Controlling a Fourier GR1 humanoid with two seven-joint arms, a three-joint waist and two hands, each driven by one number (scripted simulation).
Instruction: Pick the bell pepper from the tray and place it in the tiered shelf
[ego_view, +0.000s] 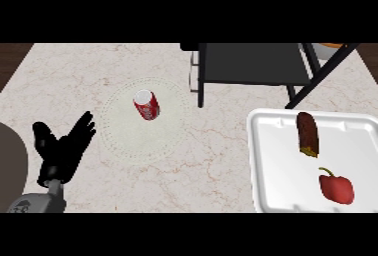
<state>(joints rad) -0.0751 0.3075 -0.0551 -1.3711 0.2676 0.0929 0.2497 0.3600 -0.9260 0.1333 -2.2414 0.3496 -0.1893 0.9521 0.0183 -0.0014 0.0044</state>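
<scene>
Pepper (337, 188), near tray's (260, 165) lower right beside a brown item (308, 133), possibly chocolate, ungrasped; left hand (63, 147) splayed open, empty; right hand unseen.

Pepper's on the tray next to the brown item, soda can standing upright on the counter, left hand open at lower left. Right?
Right: the can stands upright, as the head view shows. The rest holds: the pepper sits on the tray near the brown item, and the left hand is open at lower left.
</scene>
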